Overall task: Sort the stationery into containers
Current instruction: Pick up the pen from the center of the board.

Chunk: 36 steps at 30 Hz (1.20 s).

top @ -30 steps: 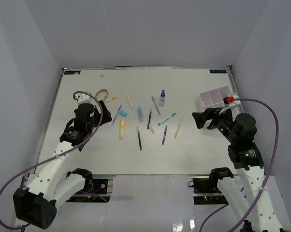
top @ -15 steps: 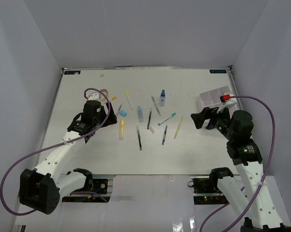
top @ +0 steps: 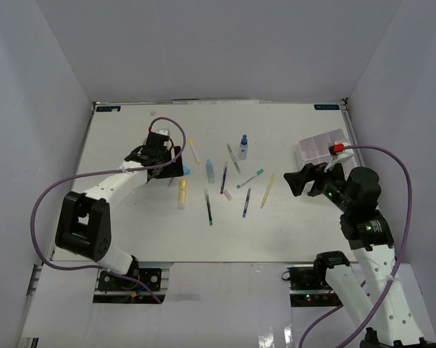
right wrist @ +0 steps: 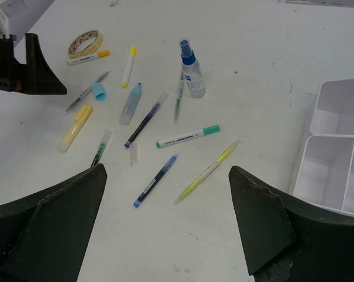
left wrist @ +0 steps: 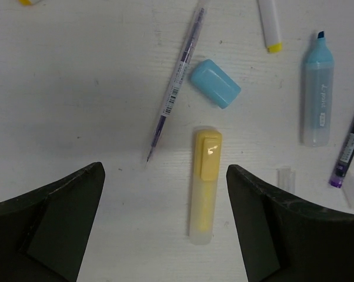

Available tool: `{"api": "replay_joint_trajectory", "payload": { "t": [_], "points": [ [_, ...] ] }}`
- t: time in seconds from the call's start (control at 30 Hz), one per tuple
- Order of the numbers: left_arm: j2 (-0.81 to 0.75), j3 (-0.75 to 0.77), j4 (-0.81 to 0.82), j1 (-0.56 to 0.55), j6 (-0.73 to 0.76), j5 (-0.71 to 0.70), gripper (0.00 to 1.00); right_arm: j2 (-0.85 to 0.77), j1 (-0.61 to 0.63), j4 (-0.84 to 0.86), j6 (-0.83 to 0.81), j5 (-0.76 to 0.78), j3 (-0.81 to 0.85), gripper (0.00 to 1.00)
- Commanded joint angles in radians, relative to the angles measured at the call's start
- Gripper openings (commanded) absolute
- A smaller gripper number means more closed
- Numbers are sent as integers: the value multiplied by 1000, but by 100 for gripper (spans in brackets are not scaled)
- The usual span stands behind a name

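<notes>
Left gripper [left wrist: 164,170] hovered over the left part of the table [top: 290,225] with its fingers spread wide and nothing between them. In the wrist view the yellow highlighter [left wrist: 205,182] lay right under the gap, closer to the right finger, cap end pointing away from the camera. Just past that cap sat the light-blue cap [left wrist: 215,82], not touching it, and a purple pen [left wrist: 176,88] lay slanted just beside the light-blue cap on its left. A light-blue highlighter [left wrist: 317,100] was off to the right.

Right gripper [right wrist: 166,170] was wide open too and held nothing, up over the right side of the table. The rest of the stationery lay loose in the middle: spray bottle [right wrist: 191,70] standing upright, teal-capped marker [right wrist: 187,136], yellow pen [right wrist: 206,172], blue pen [right wrist: 156,179], and a tan ring [right wrist: 86,42] at the far left. The organizer box [top: 319,147] sat by the right edge of the table, well apart from all the pens
</notes>
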Motion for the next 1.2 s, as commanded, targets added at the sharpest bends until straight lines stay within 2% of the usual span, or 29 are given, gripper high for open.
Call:
{"api": "replay_joint_trajectory", "payload": {
  "t": [0.0, 0.17, 0.5, 0.77, 1.03, 1.17],
  "points": [
    [61, 53, -13, -3, 52, -14, 95, -23, 5, 42, -10, -48, 0, 91],
    [196, 109, -11, 8, 78, -30, 89, -46, 9, 50, -15, -52, -13, 91],
    [337, 128, 27, 43, 115, 13, 60, -107, 25, 50, -38, -6, -39, 92],
    [353, 126, 29, 59, 120, 47, 38, -135, 29, 50, -47, 18, -53, 92],
    [331, 123, 29, 59, 146, 72, 0, -140, 31, 49, -50, 21, -57, 92],
    [290, 125, 32, 59, 161, 53, 0, -123, 31, 38, -49, 12, -48, 93]
  ]
}}
